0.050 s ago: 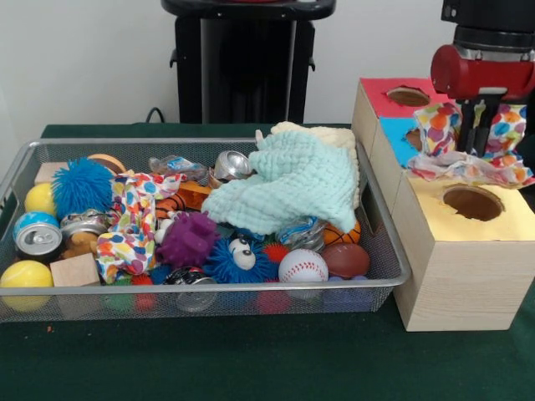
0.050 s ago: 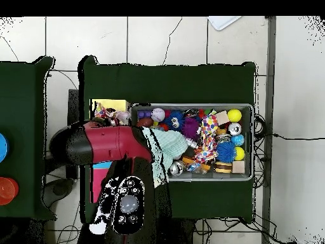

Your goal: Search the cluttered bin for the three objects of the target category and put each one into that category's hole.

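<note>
Gripper (image 1: 478, 125) squeezed shut on a spotty cloth (image 1: 468, 154), hanging over the wooden box (image 1: 456, 276), at the yellow hole (image 1: 472, 203). Looks like the drop-in step. Next: line up over the right hole, let go. Another spotty cloth (image 1: 129, 221) at 9 o'clock in the wire bin (image 1: 201, 302), mint cloth (image 1: 292, 184) at 1 o'clock.

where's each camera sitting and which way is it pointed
Front view: low across the table, facing the wire bin and wooden box; the arm's red wrist and pincer hold a polka-dot cloth over the yellow hole.
Overhead view: above, looking straight down; the red and black arm covers the box.
Both show the bin, mint cloth and held cloth.
</note>
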Controlling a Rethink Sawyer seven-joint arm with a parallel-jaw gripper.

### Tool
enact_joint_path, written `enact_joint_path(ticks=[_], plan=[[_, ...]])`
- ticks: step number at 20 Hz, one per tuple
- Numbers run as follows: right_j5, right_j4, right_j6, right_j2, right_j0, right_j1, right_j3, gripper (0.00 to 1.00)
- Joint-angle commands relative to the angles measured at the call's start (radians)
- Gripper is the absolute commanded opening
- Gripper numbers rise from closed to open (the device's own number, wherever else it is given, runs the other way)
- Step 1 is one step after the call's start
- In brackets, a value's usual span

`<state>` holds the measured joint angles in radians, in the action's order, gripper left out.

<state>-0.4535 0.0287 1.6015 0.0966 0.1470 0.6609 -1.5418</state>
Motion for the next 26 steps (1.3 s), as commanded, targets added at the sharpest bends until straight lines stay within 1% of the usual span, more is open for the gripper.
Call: enact_joint_path(ticks=[1,4,7,11,13,15,18,19,21,22,24,26], plan=[[0.117,0.034,0.263,0.007,-0.02,-0.105,0.013,0.0],[0.207,0.013,0.243,-0.007,-0.037,-0.169,0.014,0.0],[0.224,-0.002,0.209,-0.012,-0.05,-0.201,0.011,0.0],[0.276,-0.007,0.196,-0.003,-0.051,-0.247,0.005,0.0],[0.267,0.003,0.186,-0.013,-0.059,-0.265,0.009,0.0],[0.23,0.03,0.19,-0.046,-0.081,-0.272,0.003,0.0],[0.172,0.048,0.177,-0.08,-0.103,-0.277,0.001,0.0],[0.136,0.058,0.172,-0.092,-0.112,-0.279,-0.002,0.0],[0.079,0.082,0.172,-0.113,-0.128,-0.276,-0.014,0.0],[0.069,0.093,0.175,-0.124,-0.138,-0.274,-0.025,0.0],[0.045,0.101,0.166,-0.136,-0.148,-0.276,-0.031,0.0],[0.039,0.092,0.152,-0.126,-0.143,-0.285,-0.028,0.0]])
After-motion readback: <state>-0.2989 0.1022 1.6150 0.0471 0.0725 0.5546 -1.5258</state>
